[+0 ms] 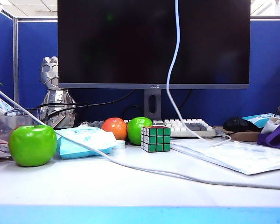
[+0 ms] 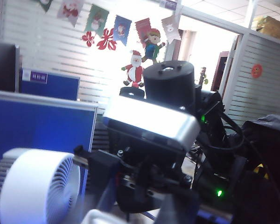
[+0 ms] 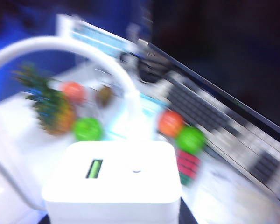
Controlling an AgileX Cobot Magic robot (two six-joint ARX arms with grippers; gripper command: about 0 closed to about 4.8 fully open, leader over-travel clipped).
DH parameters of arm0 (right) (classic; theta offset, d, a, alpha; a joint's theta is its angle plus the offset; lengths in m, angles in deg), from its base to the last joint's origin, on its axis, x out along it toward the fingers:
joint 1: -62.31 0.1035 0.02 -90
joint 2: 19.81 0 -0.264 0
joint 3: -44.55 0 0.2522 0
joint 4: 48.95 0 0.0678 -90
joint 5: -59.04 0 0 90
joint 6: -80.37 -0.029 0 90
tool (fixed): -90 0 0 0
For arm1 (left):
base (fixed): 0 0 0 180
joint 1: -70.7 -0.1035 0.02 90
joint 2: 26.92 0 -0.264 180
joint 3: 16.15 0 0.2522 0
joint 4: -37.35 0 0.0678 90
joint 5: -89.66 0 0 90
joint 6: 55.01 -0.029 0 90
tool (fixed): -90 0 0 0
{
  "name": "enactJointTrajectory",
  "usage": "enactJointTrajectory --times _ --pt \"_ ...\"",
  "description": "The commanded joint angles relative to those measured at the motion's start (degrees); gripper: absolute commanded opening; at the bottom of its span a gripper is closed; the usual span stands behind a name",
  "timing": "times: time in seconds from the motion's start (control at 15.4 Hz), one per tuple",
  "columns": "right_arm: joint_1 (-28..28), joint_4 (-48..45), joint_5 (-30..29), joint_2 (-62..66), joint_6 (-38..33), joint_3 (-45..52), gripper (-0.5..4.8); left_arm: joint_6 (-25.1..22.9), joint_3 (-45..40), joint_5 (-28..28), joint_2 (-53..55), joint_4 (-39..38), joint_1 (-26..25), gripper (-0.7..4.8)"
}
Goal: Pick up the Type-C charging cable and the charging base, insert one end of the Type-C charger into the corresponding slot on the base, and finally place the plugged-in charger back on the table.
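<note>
Right wrist view, and the charging base (image 3: pixel 113 179) fills the near foreground — a white rounded block with its slotted face turned toward the camera, one narrow yellow-green slot and a small round dimple on it. It sits high above the table (image 1: pixel 130 186), its long axis running across the picture, and its lower edge is cut off by the frame. The right gripper itself barely shows at the block's lower edge, but its jaws are most likely closed on it. The Type-C charging cable (image 3: pixel 79 51) arcs up and over behind the base, thick and white, badly smeared by motion blur; whether its plug is seated is hidden. In the exterior view a thin white cable (image 1: pixel 171 70) hangs down in front of the monitor (image 1: pixel 107 42) — neither arm shows there. The left wrist view shows dark arm hardware and a white fan (image 2: pixel 39 186); the left gripper's fingers cannot be made out.
</note>
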Motion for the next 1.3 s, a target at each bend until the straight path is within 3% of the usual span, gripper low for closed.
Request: enactJointTrajectory --times 0.06,0.26,0.45,1.1,1.17,1.23,1.3 --pt "0.1 -4.2 -7.0 -1.5 0.0 -0.5 -0.01 0.0 0.2 -0.1 -0.3 2.7 0.0 2.42" --pt "0.1 -6.4 -8.2 -2.8 0.0 -0.5 -0.01 0.0 0.2 -1.4 -0.3 2.6 0.0 2.42" --pt "0.1 -8.2 -13.7 -1.3 -0.3 -0.5 -0.01 0.0 0.2 -1.3 -0.3 2.8 1.3 2.38" --pt "0.1 -11.3 -15.5 0.0 -1.7 -0.5 -0.01 0.0 0.2 -1.2 -0.3 3.9 3.4 2.36" --pt "0.1 -11.3 -15.5 0.0 -1.6 -0.5 -0.01 0.0 0.2 -1.2 -0.3 3.9 3.5 2.23" --pt "0.1 -11.4 -15.8 0.0 -1.7 -0.5 -0.01 -0.1 0.2 -1.3 -0.3 3.9 3.8 1.39" --pt "0.1 -11.3 -16.7 0.0 -1.8 -0.5 -0.01 -0.2 0.2 -1.4 -0.3 3.9 3.8 1.24"
